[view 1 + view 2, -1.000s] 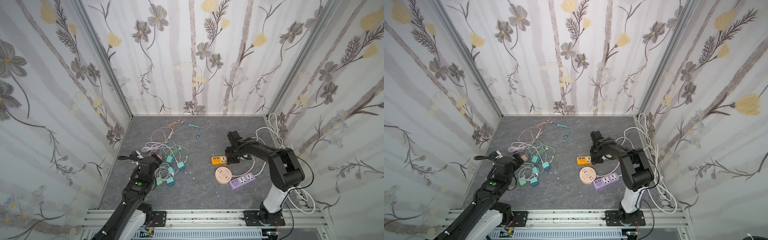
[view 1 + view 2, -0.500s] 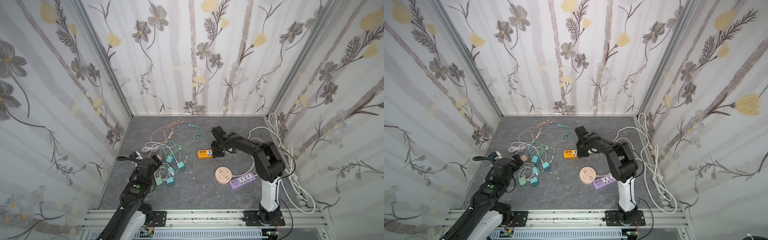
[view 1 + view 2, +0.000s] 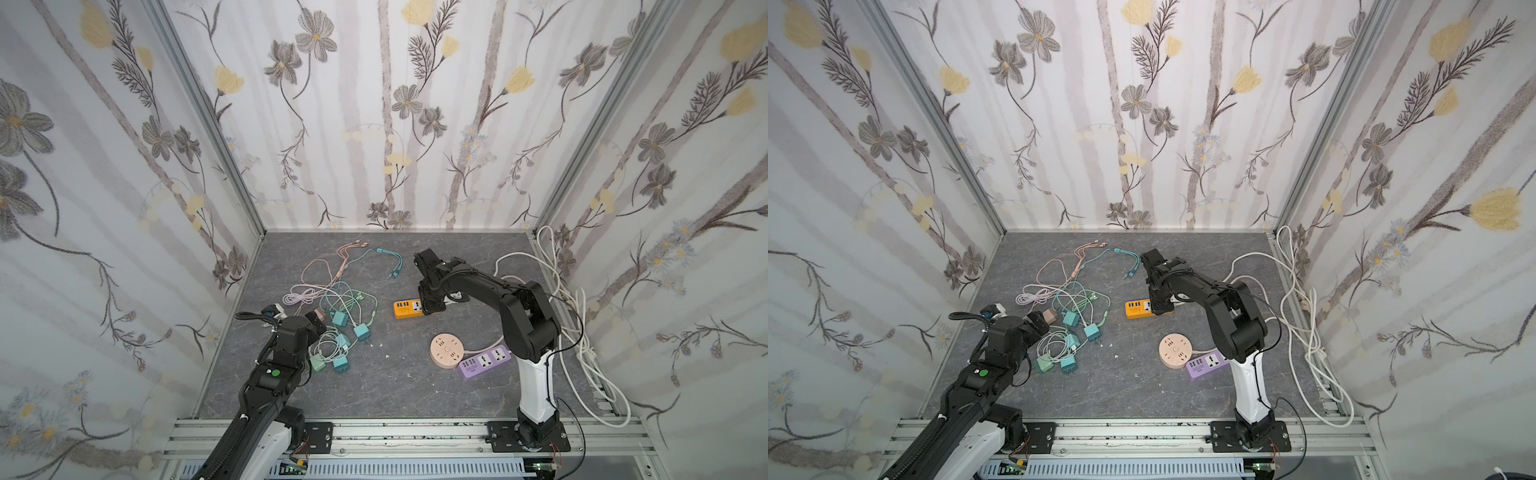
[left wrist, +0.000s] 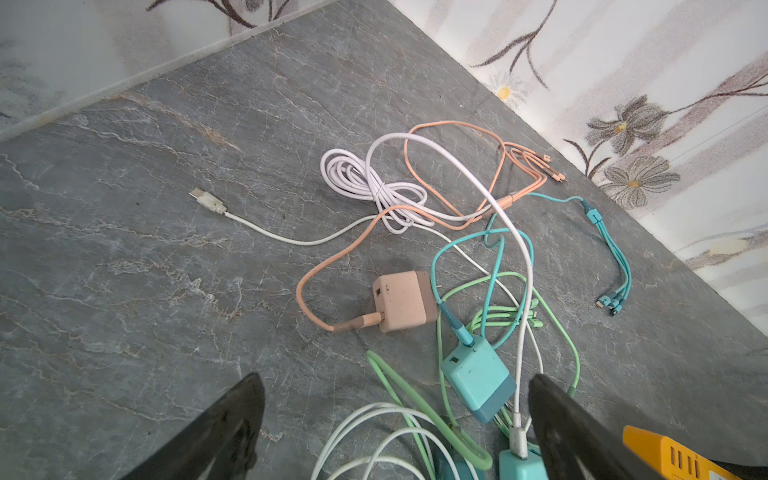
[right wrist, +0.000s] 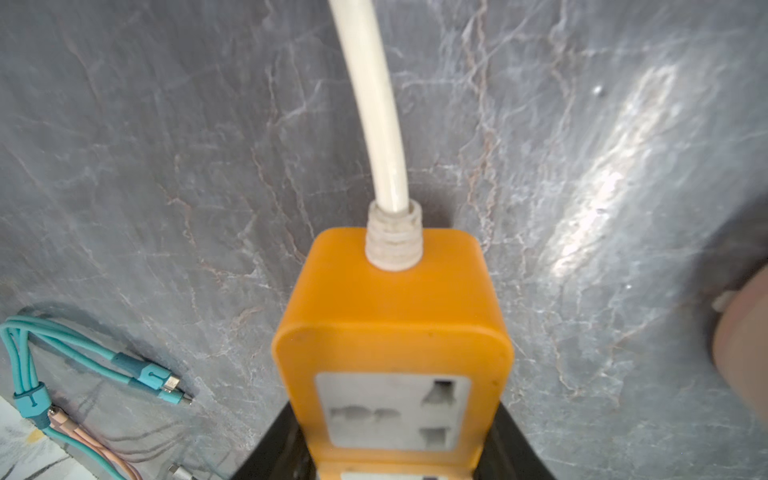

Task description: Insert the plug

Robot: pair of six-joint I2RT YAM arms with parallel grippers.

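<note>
An orange power strip (image 3: 406,308) (image 3: 1138,308) lies near the middle of the grey floor, sockets up. My right gripper (image 3: 430,306) (image 3: 1161,306) is shut on its cord end, one black finger on each side of the orange body (image 5: 390,316). My left gripper (image 3: 316,323) (image 3: 1038,325) hangs open over a tangle of charger plugs and cables. In the left wrist view a teal plug (image 4: 478,378) lies just inside one finger. A pink plug (image 4: 401,301) lies further out, and the left gripper (image 4: 395,386) holds nothing.
A round pink socket (image 3: 446,351) and a purple power strip (image 3: 484,361) lie in front of the orange one. Thick white cord (image 3: 582,332) coils along the right wall. Loose pink and teal multi-tip cables (image 3: 376,253) lie toward the back. Flowered walls close in three sides.
My right gripper has dragged the orange power strip leftward, away from the right wall and toward the cable pile. The left arm has barely moved.
</note>
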